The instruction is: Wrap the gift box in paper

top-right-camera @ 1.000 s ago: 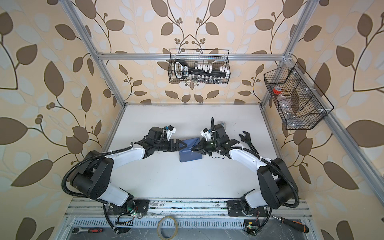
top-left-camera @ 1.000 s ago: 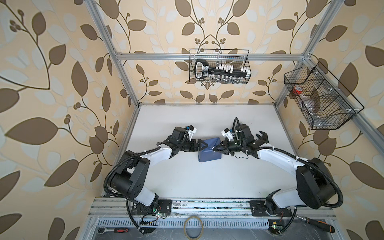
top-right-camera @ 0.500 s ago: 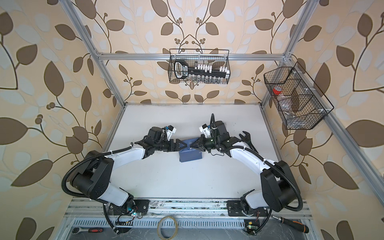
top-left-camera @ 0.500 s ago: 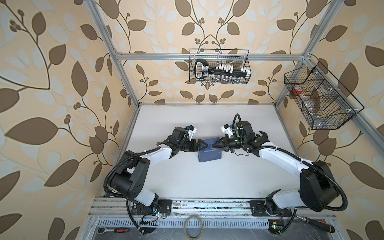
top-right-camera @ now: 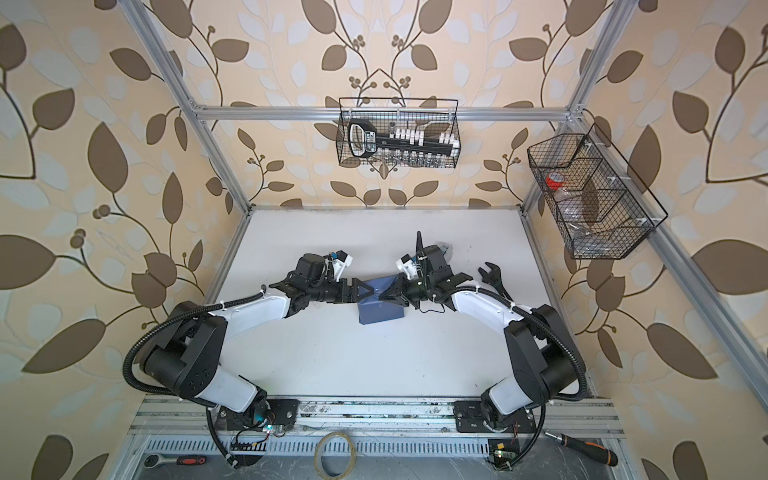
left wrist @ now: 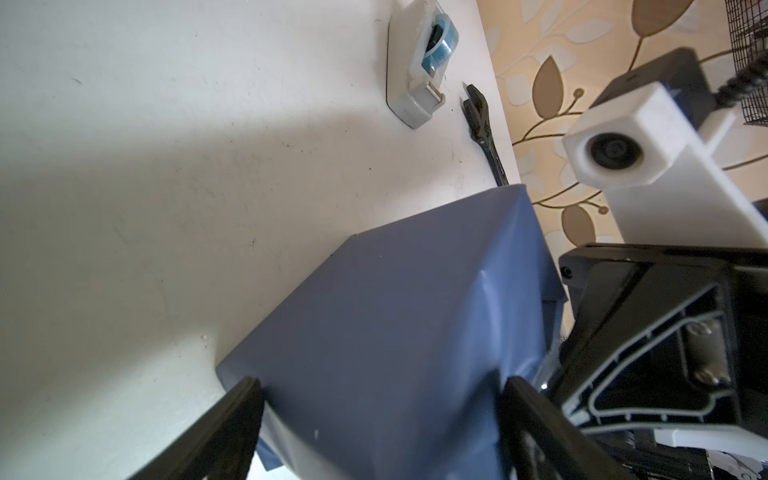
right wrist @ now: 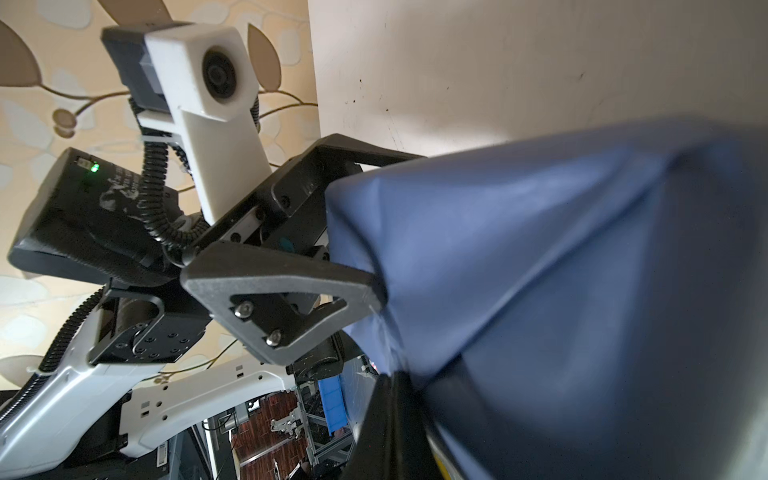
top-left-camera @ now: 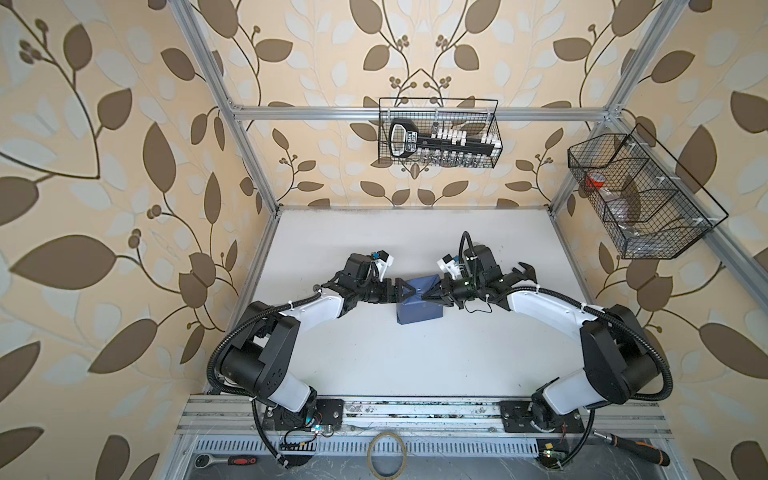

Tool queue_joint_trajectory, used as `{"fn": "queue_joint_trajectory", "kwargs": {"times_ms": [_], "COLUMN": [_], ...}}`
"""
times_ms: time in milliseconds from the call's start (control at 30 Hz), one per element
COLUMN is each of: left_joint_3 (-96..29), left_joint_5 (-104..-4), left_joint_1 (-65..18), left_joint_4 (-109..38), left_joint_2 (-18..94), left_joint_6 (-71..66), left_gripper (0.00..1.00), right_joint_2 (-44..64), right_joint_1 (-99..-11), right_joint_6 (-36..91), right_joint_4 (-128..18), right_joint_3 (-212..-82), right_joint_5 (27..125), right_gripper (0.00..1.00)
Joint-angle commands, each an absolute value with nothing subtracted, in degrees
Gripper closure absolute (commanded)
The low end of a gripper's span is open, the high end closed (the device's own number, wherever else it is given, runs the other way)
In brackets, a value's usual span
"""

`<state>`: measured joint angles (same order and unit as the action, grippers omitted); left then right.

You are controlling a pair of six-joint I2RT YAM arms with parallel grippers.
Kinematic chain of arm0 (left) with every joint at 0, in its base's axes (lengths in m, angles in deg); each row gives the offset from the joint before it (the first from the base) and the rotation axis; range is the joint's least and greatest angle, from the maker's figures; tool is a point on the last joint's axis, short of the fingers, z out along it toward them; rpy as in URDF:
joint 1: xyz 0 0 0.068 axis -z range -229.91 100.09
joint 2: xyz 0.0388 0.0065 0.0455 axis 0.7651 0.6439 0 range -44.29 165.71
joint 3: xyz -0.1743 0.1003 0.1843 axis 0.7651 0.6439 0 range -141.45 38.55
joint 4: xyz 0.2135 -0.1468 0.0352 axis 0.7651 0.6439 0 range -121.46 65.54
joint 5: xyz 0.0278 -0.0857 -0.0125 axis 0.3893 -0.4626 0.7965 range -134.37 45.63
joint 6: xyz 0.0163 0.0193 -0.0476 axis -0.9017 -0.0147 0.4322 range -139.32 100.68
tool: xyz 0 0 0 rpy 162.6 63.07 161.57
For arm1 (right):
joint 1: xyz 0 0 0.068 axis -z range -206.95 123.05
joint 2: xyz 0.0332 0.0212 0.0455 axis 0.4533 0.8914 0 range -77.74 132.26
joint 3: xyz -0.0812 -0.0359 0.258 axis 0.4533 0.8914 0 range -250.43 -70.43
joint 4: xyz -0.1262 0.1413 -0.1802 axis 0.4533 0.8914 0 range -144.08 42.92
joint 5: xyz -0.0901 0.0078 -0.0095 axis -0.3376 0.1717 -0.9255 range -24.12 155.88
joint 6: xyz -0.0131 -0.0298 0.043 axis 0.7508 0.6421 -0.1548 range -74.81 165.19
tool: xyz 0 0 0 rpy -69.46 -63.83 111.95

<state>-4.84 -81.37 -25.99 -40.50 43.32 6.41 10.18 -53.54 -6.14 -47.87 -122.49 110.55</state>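
The gift box (top-left-camera: 417, 316) (top-right-camera: 380, 313) sits mid-table, fully covered by slate-blue paper (left wrist: 395, 311) (right wrist: 540, 249); none of its dark surface shows. My left gripper (top-left-camera: 409, 291) (top-right-camera: 368, 293) (left wrist: 380, 395) straddles the box's left end with its jaws wide. In the left wrist view its fingers (left wrist: 245, 399) press the paper on both sides. My right gripper (top-left-camera: 424, 298) (top-right-camera: 380, 297) (right wrist: 390, 399) is shut. Its tip rests on the paper on the box's top, close to the left gripper's fingers.
A tape dispenser (left wrist: 415, 70) (top-right-camera: 444, 248) stands behind the right arm, and a black wrench (top-left-camera: 524, 272) (left wrist: 482, 129) lies beside it. Wire baskets (top-left-camera: 438, 133) (top-left-camera: 640, 199) hang on the back and right walls. A tape ring (top-left-camera: 386, 451) lies on the front rail.
My right gripper has slid a little leftward across the top of the wrapped box, still shut. The left arm and the box have stayed put.
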Motion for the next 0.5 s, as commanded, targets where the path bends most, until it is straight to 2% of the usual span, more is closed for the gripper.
{"fn": "queue_joint_trajectory", "kwargs": {"times_ms": [0,467], "left_joint_3": [-3.8,-5.6], "left_joint_5": [-75.1,-75.9], "left_joint_1": [-26.2,-26.2], "left_joint_4": [-32.6,-33.4], "left_joint_2": [43.6,39.9], "left_joint_6": [4.0,5.8], "left_gripper": [0.1,0.05], "right_joint_2": [11.5,12.7], "right_joint_1": [-53.1,-53.0], "right_joint_6": [-4.1,-1.7], "right_joint_4": [-46.0,-42.7], "right_joint_3": [-120.9,-119.6], "right_joint_5": [109.1,107.2], "right_gripper": [1.0,1.0]}}
